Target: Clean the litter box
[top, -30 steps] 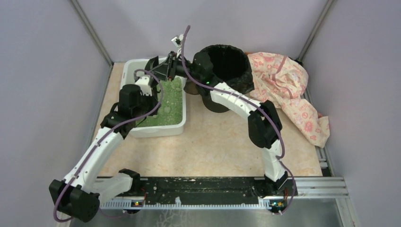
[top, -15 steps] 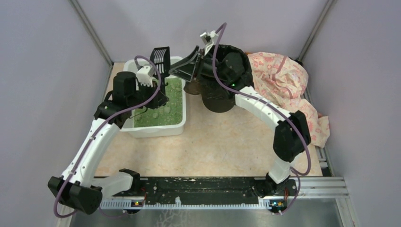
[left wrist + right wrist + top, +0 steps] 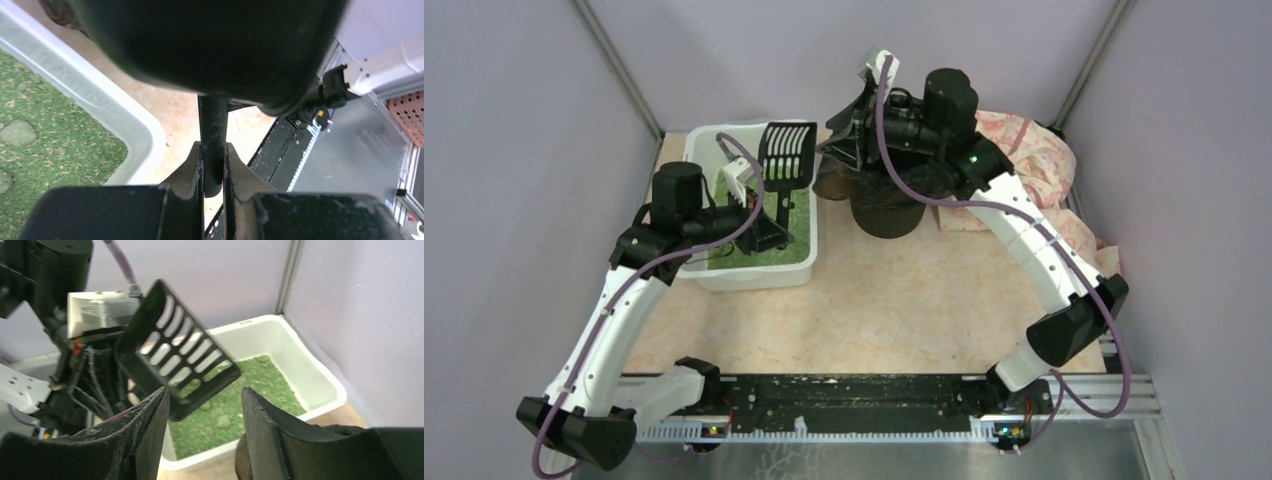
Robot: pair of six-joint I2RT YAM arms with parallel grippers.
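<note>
The white litter box (image 3: 696, 152) with green litter stands at the back left. It also shows in the right wrist view (image 3: 320, 385) and the left wrist view (image 3: 127, 120). Small clumps (image 3: 223, 421) lie on the litter. My left gripper (image 3: 769, 228) is shut on the handle (image 3: 213, 135) of a black slotted scoop (image 3: 786, 155). It holds the scoop raised above the box's right side, head up. The scoop (image 3: 175, 360) looks empty. My right gripper (image 3: 846, 140) is open and empty, above the bin's left rim, facing the scoop.
A round black-bagged bin (image 3: 886, 212) stands right of the box, mostly under my right arm. A pink floral cloth (image 3: 1049, 195) lies at the back right. Purple walls close in the sides and back. A black rail (image 3: 874, 405) runs along the front edge.
My left gripper has lifted the scoop higher and turned its slotted face into view. My right arm has risen and swung right, above the bin.
</note>
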